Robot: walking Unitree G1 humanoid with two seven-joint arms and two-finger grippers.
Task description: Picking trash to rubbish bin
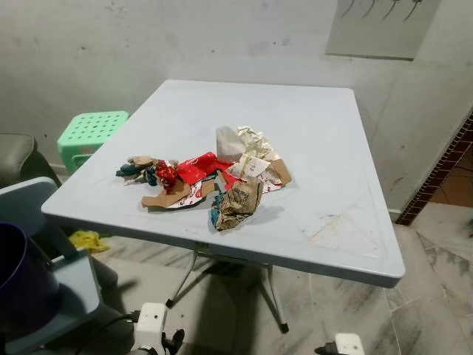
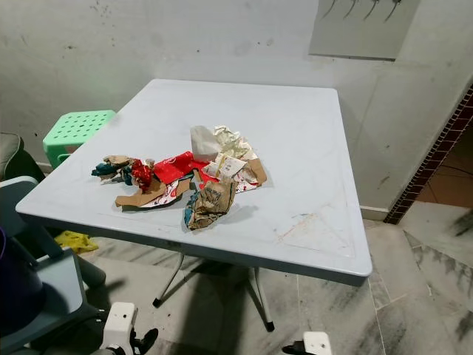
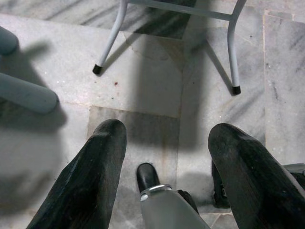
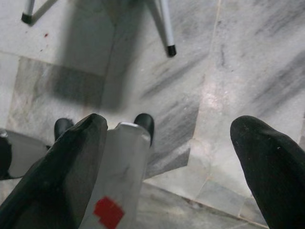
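A heap of crumpled trash point(image 1: 211, 181) lies near the middle of a pale blue square table point(image 1: 332, 148): red wrappers, torn brown card, a scrunched brown paper bag at the near side, white paper behind, and a small dark wad off to the robot's left end of the pile. The pieces touch or overlap one another, so they will likely shift together if one is tugged. Beside the table's far left corner stands a green plastic stool point(image 1: 90, 133); a yellow scrap point(image 1: 89, 239) lies on the marble floor point(image 1: 436, 310) under the table's left edge. At the near left is a grey-blue chair point(image 1: 44, 259) with something dark purple on it, perhaps the bin, though that cannot be told. Both arms hang low: the left gripper point(image 3: 167, 157) and the right gripper point(image 4: 171, 152) each point down at the floor with fingers spread apart and nothing between them. The task seems to be at its very start, with the approach not yet begun and no piece picked. Next, one arm must rise above the table edge and reach to a graspable piece, probably the near paper bag.
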